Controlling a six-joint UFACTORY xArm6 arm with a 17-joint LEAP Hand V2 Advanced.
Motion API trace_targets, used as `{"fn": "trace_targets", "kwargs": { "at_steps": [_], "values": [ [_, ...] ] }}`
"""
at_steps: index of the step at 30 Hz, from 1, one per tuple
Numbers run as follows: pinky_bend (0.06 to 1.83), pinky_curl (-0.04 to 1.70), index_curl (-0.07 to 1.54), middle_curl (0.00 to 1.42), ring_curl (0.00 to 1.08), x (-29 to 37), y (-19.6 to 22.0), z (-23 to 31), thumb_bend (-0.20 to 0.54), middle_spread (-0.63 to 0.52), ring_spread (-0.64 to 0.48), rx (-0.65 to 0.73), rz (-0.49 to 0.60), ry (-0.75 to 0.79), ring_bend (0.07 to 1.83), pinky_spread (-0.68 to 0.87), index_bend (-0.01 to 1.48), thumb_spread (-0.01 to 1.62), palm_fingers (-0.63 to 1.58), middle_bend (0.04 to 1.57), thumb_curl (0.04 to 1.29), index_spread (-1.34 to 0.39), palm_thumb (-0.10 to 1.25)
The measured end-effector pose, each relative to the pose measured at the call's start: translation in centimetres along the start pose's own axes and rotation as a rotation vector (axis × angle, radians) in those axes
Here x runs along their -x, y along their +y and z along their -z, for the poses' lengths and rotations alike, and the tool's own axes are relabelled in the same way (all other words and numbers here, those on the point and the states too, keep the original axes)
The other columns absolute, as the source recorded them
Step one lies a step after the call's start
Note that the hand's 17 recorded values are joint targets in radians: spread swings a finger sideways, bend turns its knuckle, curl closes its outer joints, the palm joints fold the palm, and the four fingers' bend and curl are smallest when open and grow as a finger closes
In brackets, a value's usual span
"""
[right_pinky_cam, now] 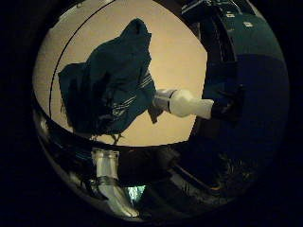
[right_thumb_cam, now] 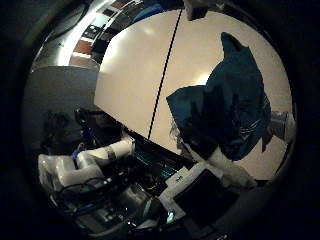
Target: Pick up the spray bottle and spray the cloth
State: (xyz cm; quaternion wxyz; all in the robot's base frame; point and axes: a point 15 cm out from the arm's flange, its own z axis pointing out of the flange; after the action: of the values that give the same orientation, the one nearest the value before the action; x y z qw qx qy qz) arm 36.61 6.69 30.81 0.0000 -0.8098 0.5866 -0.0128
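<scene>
Crumpled teal cloth (right_pinky_cam: 111, 90) lies on the table (right_pinky_cam: 175, 52); robot hand (right_pinky_cam: 189, 104) grip unclear.

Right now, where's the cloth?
The dark teal cloth lies crumpled on the pale table, beside the table's black seam line; the white spray bottle stands by its striped edge.

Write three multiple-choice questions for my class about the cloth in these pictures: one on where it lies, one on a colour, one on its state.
1. Where does the cloth lie?
A. on the table
B. in a basket
C. over a chair

2. What colour are its stripes?
A. red
B. white
C. yellow

3. How does the cloth lie?
A. folded flat
B. rolled tight
C. crumpled in a heap

Answers:
1 A, the pale tabletop shows around it.
2 B, white stripes cross the dark fabric.
3 C, it rises in loose, uneven folds.
</scene>
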Motion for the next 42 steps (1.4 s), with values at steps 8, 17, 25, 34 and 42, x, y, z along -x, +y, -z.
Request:
{"fn": "trace_targets", "kwargs": {
  "at_steps": [8,17,25,34,42],
  "values": [
    [0.52,0.07,0.30,0.34,0.22,-1.4,0.3,0.5,-0.025,0.03,0.17,-0.008,-0.026,0.008,0.29,0.40,0.14,1.06,0.13,0.20,0.37,-0.41,0.70],
    [0.55,0.09,0.28,0.34,0.24,-4.9,1.8,2.9,-0.026,0.03,0.17,-0.061,-0.067,0.025,0.27,0.39,0.16,1.05,0.11,0.22,0.35,-0.40,0.66],
    [0.54,0.10,0.28,0.34,0.24,-9.3,3.7,4.0,-0.027,0.03,0.17,-0.064,-0.156,0.024,0.25,0.38,0.16,1.04,0.11,0.21,0.34,-0.39,0.64],
    [0.53,0.10,0.29,0.34,0.25,-13.8,6.4,5.8,-0.024,0.03,0.17,-0.090,-0.214,0.041,0.23,0.38,0.17,1.05,0.11,0.21,0.33,-0.39,0.62],
    [0.53,0.11,0.29,0.34,0.25,-16.3,9.2,6.2,-0.025,0.03,0.17,-0.098,-0.275,0.011,0.21,0.38,0.17,1.05,0.11,0.21,0.32,-0.39,0.61]
  ]
}}
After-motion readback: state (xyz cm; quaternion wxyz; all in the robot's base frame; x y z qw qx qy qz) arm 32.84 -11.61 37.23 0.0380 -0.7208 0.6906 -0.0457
